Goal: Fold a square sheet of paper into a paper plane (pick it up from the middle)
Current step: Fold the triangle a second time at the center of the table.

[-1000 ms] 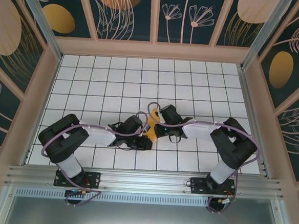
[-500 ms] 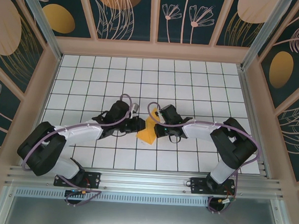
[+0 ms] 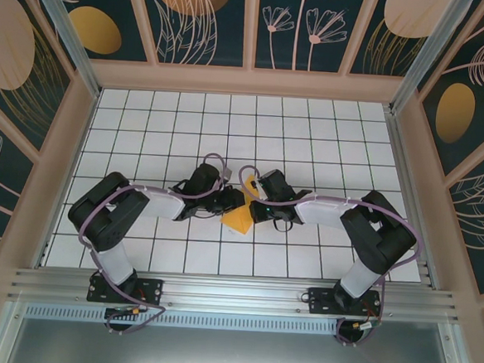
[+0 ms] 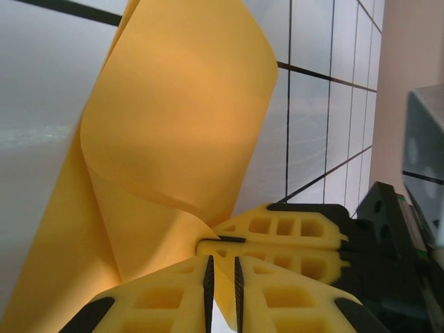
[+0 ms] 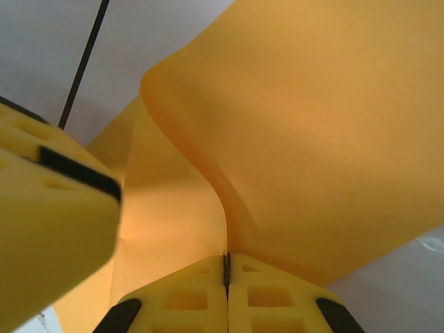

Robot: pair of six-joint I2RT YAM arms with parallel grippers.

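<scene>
Overhead rear view of whole table (image 3: 311,136); both wrist views close on one orange paper (image 4: 180,111).

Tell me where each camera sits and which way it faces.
Top external: overhead from the near side, looking down at the table; left arm and right arm meet at the paper.
Left wrist: on the left gripper, looking along its fingers part open by the paper.
Right wrist: on the right gripper, looking along its fingers shut on the paper.
Shared: both wrist views show the paper and the opposite gripper.
</scene>
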